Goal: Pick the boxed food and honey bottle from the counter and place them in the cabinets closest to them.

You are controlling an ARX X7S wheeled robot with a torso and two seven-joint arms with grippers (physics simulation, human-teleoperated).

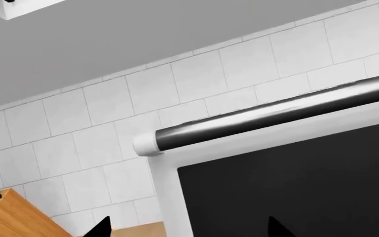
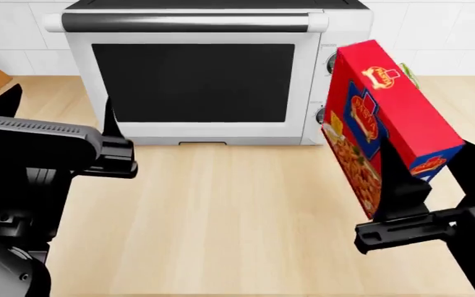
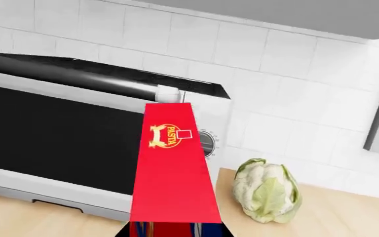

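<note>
The boxed food, red on top and blue below with a pasta logo, is tilted and held above the counter at the right. My right gripper is shut on its lower end. In the right wrist view the box rises straight up from between the gripper's jaws. My left gripper is open and empty at the left, in front of the toaster oven; its two fingertips stand well apart. The honey bottle is out of view.
A white toaster oven with a dark glass door and a bar handle stands at the back against the tiled wall. A cauliflower lies right of it, behind the box. A wooden block stands at the far left.
</note>
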